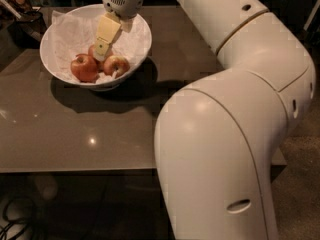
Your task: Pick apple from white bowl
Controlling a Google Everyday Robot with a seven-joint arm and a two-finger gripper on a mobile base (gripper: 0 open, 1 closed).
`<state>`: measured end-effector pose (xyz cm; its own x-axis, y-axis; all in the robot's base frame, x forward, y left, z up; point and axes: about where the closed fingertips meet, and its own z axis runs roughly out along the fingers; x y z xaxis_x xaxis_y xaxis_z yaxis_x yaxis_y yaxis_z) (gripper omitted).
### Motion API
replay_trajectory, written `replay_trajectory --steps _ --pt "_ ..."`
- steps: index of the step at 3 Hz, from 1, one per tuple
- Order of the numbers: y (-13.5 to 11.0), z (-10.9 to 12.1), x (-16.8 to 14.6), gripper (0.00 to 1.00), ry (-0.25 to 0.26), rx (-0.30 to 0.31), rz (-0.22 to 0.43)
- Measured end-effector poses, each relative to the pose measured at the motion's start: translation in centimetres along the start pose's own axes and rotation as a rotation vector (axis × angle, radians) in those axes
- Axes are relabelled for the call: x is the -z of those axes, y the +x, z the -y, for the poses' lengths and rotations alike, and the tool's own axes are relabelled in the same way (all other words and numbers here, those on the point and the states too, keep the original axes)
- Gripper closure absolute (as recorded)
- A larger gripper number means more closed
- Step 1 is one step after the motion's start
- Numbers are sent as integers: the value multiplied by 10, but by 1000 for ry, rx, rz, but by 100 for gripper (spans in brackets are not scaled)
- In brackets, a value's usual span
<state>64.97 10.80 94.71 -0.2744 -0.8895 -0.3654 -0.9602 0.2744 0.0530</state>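
Observation:
The white bowl (60, 39), wide and lined with crumpled white paper, stands at the far left of the table. Three apples lie at its front. The pale yellow-orange apple (116, 65) with a red blush is on the right. A deeper red apple (83, 68) is on the left. A third apple (91, 50) lies behind them, mostly hidden. My gripper (102, 51) reaches down into the bowl from above. Its tip is among the apples, just left of and above the pale apple and in front of the third one.
The grey-brown table (75, 129) holds the bowl. My large white arm (225, 134) fills the right side of the view. Dark clutter (20, 9) sits at the far left behind the bowl. The floor below the table's front edge is dark.

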Motion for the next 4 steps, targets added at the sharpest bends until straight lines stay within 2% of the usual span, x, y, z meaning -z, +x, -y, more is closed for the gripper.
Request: replay_trajectory --steps 4 --pt "6 9 -24 16 -30 -76 -50"
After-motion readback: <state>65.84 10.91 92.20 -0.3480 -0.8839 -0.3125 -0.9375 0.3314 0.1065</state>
